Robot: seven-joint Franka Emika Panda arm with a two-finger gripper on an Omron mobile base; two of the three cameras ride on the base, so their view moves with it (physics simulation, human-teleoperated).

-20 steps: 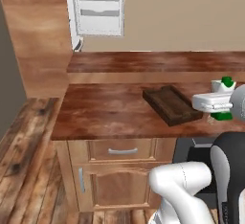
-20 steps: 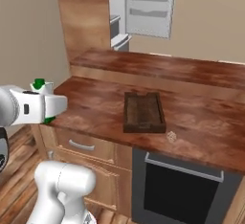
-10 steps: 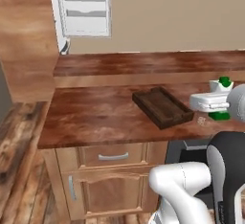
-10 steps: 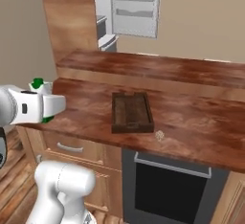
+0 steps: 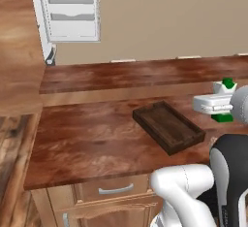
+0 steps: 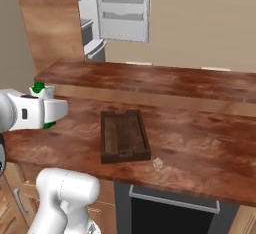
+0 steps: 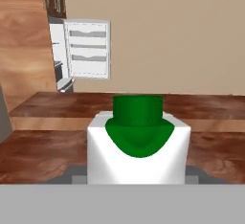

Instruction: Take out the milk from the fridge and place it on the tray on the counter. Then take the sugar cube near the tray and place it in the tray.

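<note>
Pincer (image 7: 139,177) is clamped on the milk carton (image 7: 139,144), held in the air above the tabletop (image 6: 200,138), beside the wooden tray (image 6: 123,136). Sugar cube (image 6: 158,164) lies just beside the tray's corner.

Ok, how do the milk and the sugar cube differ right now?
The milk is white with green parts; the sugar cube is pale beige. The milk is far bigger than the sugar cube. The milk is held in the gripper above the counter; the sugar cube rests on it beside the tray. Neither is in the tray.
</note>
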